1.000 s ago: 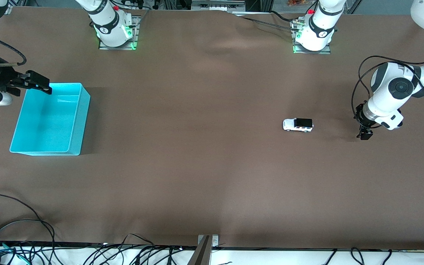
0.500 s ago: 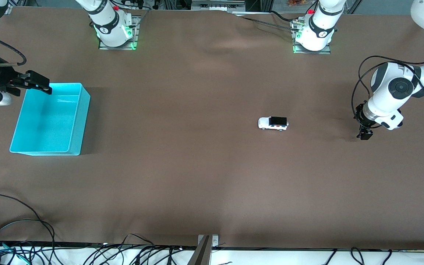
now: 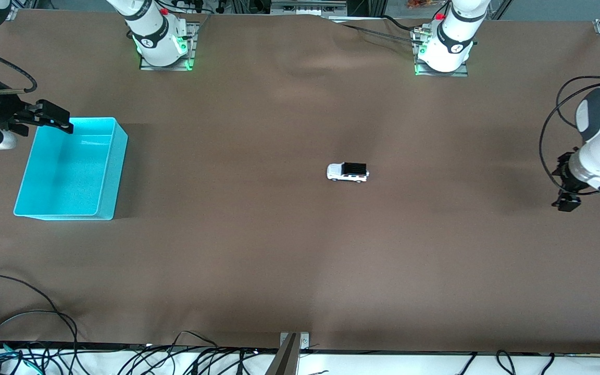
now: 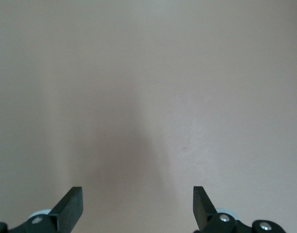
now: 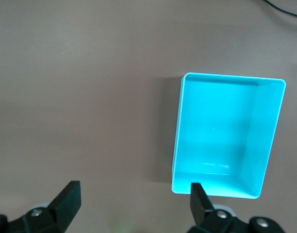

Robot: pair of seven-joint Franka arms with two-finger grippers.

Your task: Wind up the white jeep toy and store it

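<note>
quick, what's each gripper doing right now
left gripper: open, holding nothing, over bare table.
right gripper: open, holding nothing, by the cyan bin.

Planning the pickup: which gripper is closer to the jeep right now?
The left gripper, open at its own end of the table; the right gripper waits over the cyan bin, farther from the white jeep toy.

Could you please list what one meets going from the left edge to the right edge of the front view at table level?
Right tool → cyan bin → white jeep toy → left tool.
</note>
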